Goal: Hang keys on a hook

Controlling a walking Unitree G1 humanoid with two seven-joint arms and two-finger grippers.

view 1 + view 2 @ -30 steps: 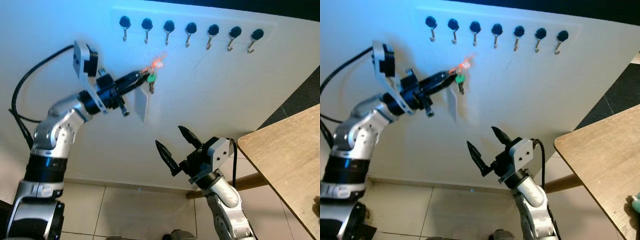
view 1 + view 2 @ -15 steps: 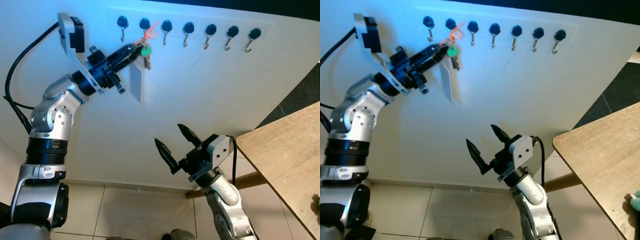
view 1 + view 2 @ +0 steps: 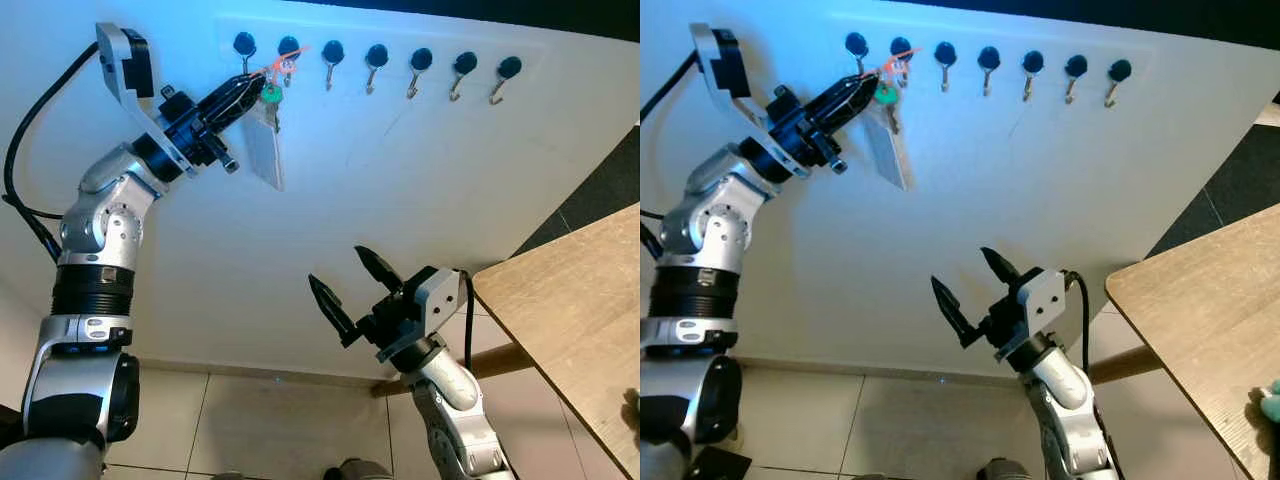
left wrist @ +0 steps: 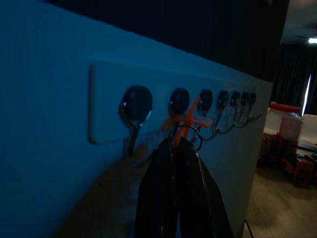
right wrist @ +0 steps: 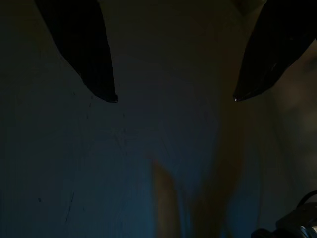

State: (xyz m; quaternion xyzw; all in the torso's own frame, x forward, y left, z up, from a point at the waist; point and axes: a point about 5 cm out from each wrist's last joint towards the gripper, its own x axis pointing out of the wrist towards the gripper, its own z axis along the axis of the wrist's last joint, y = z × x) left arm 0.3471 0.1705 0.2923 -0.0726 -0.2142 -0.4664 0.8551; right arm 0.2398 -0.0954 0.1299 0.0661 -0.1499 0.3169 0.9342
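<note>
left gripper [image 3: 250, 88] raised to the wall, pinched tight on the keys [image 3: 270, 92] with their orange tag [image 4: 192, 117], right at the second hook [image 3: 288, 52] in the row of hooks. key ring close against that hook. right gripper [image 3: 345, 287] low near the bench [image 3: 570, 320], spread wide, holding nothing.

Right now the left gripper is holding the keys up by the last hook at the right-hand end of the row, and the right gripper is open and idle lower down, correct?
Not quite. The left gripper holds the keys by the second hook from the left, not the right-hand end; the left eye view shows this. The right gripper is indeed open and idle lower down.
</note>
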